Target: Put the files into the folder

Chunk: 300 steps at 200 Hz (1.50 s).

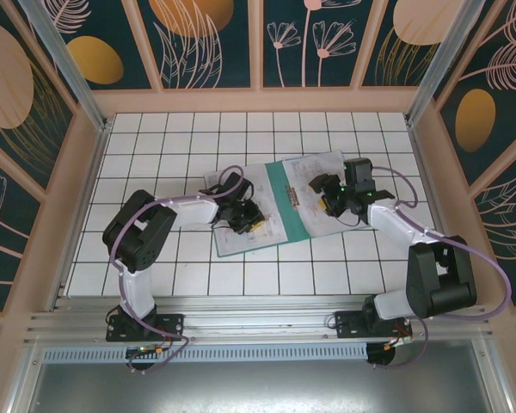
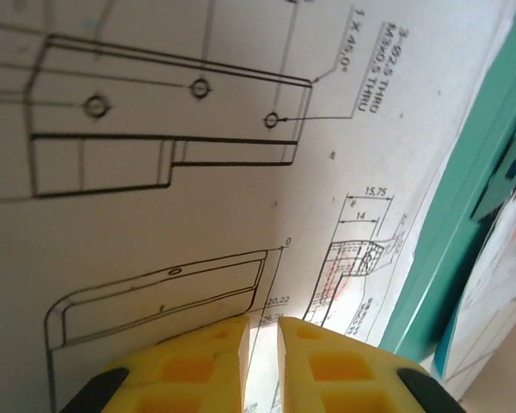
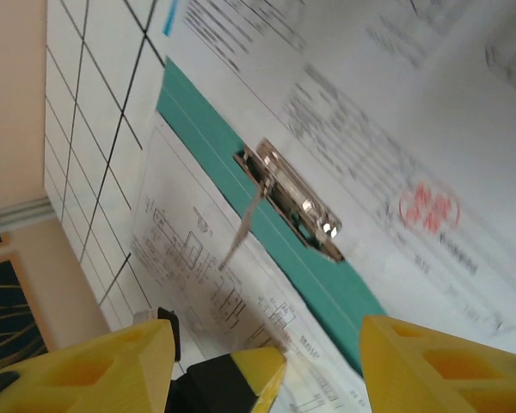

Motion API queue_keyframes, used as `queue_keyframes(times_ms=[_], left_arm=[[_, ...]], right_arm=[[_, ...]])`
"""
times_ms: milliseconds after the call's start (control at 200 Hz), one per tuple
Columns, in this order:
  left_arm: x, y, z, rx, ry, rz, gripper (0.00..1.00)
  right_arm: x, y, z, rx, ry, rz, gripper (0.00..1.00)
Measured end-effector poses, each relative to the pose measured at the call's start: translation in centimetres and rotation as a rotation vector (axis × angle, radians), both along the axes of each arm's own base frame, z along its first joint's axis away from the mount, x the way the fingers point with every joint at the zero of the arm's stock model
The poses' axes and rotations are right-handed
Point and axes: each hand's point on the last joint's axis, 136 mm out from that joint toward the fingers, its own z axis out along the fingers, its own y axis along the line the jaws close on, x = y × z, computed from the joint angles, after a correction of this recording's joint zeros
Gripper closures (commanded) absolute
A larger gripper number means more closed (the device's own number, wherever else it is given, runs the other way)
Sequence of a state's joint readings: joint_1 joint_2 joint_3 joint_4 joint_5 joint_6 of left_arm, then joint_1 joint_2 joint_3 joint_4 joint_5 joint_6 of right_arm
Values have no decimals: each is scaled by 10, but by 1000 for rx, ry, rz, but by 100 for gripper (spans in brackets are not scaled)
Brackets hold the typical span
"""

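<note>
Looked into a box with dark flower walls and a white table (image 1: 155, 138) with black grid lines. Found a flat teal-green folder (image 1: 278, 176) lying open, just ahead of both pairs of fingers. Saw thin white paper sheets (image 1: 314, 172) with black drawings spread on both covers. Found the left gripper (image 2: 260, 323) low over the left sheets, yellow fingers nearly together, just a thin slit between; could not tell if paper was pinched. Found the right gripper (image 3: 267, 320) with fingers wide apart, holding nothing, a shiny metal clip (image 3: 297, 202) just ahead. Seemed partly done: sheets on the folder. Probably needed tucking under the clip, then closing.
</note>
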<state>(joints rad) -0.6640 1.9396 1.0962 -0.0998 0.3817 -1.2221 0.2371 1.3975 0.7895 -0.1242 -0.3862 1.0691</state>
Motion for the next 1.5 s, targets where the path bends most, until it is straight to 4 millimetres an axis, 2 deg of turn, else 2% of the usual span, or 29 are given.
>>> queue_keyframes(times_ms=[80, 180, 280, 380, 550, 716, 841, 1271, 1501], left_arm=[[1, -18, 1, -19, -2, -26, 82], [5, -36, 1, -43, -4, -53, 83], [9, -46, 1, -56, -9, -64, 83], [12, -50, 2, -66, -8, -70, 83], [11, -52, 2, -70, -5, -73, 83], [11, -52, 2, -71, -5, -74, 83], [11, -52, 2, -71, -5, -74, 83], [11, -52, 2, -70, -4, -74, 83], [11, -51, 2, -69, -3, -74, 83]], right_arm=[[-4, -1, -8, 37, 31, -27, 41], [-3, 2, -7, 84, 35, -45, 41], [5, 5, -4, 122, 23, -54, 42], [11, 6, -13, 139, 48, -60, 43], [24, 10, -26, 145, 82, -58, 45], [42, 16, -23, 157, 64, -47, 46], [52, 19, -21, 164, 55, -40, 51], [52, 19, -35, 151, 83, -37, 64], [50, 19, -46, 135, 104, -28, 66]])
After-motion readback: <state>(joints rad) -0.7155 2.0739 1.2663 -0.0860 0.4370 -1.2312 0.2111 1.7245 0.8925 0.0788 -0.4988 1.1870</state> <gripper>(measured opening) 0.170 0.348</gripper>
